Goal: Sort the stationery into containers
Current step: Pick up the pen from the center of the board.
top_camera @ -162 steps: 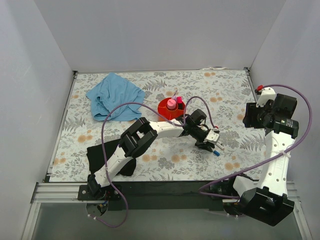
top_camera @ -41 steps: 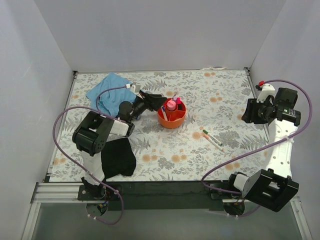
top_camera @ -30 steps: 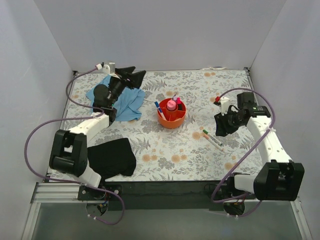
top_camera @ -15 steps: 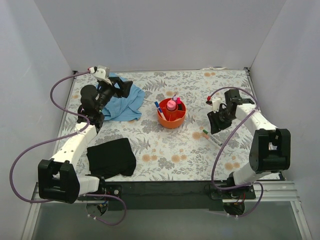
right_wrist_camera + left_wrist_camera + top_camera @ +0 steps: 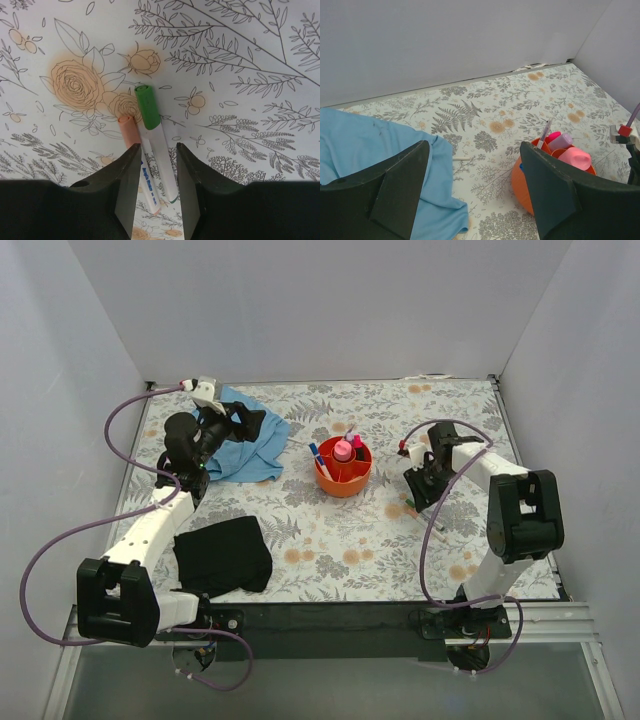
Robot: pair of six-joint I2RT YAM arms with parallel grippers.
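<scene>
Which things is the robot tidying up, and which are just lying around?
For the job: green-capped marker, peach-capped marker, pink bottle, blue-capped marker, orange bowl.
Just lying about: blue cloth, black cloth.

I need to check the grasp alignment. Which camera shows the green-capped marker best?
Right wrist view: the green-capped marker lies between the open jaws, beside a peach-capped marker. In the top external view the right gripper covers part of it; the left wrist view does not show it.
</scene>
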